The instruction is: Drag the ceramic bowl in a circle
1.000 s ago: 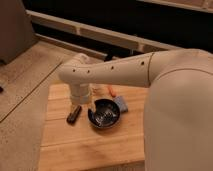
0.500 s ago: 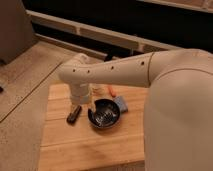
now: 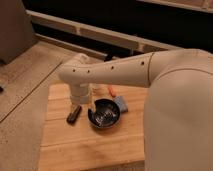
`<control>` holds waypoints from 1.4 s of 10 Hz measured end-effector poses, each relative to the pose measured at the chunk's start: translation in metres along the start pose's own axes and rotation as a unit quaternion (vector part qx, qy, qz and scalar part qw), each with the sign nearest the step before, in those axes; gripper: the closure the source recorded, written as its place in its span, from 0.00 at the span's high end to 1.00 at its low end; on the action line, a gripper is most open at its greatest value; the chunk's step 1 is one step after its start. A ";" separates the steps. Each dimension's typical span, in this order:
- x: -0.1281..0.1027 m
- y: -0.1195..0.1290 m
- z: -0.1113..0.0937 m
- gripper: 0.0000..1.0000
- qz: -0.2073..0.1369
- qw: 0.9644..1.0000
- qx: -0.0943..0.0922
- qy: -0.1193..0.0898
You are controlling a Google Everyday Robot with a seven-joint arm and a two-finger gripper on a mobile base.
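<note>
Bowl: one round, shallow, glossy black ceramic bowl [image 3: 104,115], sitting near the middle of the tabletop.
Gripper: one gripper [image 3: 88,104], below the white wrist well above the bowl's left rim; whether it is gripping anything cannot be told.
Arm: one white robot arm [image 3: 120,72], reaching in from the right.
Other items: one dark oblong object [image 3: 74,114] left of the bowl; one orange piece [image 3: 112,91] and one blue piece [image 3: 121,104] behind the bowl.
Surface: pale wooden tabletop [image 3: 65,145].
Room: speckled grey floor [image 3: 25,85]; dark wall with pale rails [image 3: 100,35].

No lettering, label or number can be read on anything here. The gripper [image 3: 88,103] hangs well above the rim of the ceramic bowl [image 3: 105,115].
</note>
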 end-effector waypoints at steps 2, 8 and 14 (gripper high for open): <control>0.000 0.000 0.000 0.65 0.000 1.000 0.000 0.000; -0.005 -0.038 0.005 0.65 0.026 0.999 0.038 -0.008; -0.023 -0.068 -0.016 0.65 -0.005 0.993 0.066 -0.098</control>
